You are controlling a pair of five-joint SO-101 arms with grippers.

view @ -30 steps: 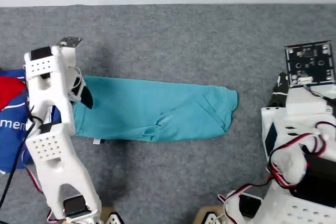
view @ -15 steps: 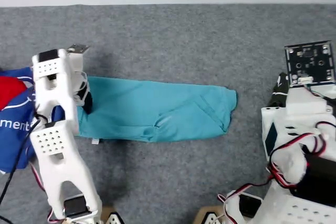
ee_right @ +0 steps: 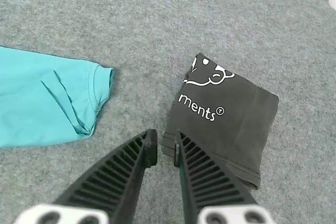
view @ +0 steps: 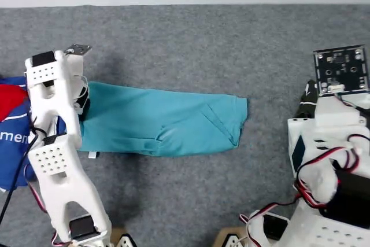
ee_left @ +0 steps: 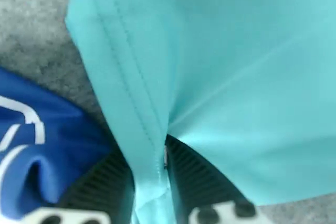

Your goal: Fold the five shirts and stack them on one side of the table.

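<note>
- The teal shirt (view: 162, 122) lies flat on the gray bench (view: 191, 44). It is folded into one long strip.
- The strip runs sideways, from the left arm across toward the right arm.
- The left end effector (view: 81, 99) sits at the left end of the strip. It is clenched on the hem there, and the cloth bunches up between its two fingers.
- So all the rest of the shirt stretches away from that end effector, toward the right arm's side.
- The free end, the one with the neck hole, is nearer the right arm but well apart from it.
- The right end effector (ee_right: 165, 145) is closed, or almost, and grasps nothing. It hangs over the edge of a folded black shirt (ee_right: 226, 124).
- The black shirt lies near the teal shirt's free end, not touching it.
- A blue shirt (view: 14, 137) with a red patch lies just beside the pinched end, on the left side of the bench.
- I think the strip must next be folded shorter, end to end. The blue shirt is close and could get caught up.
</note>
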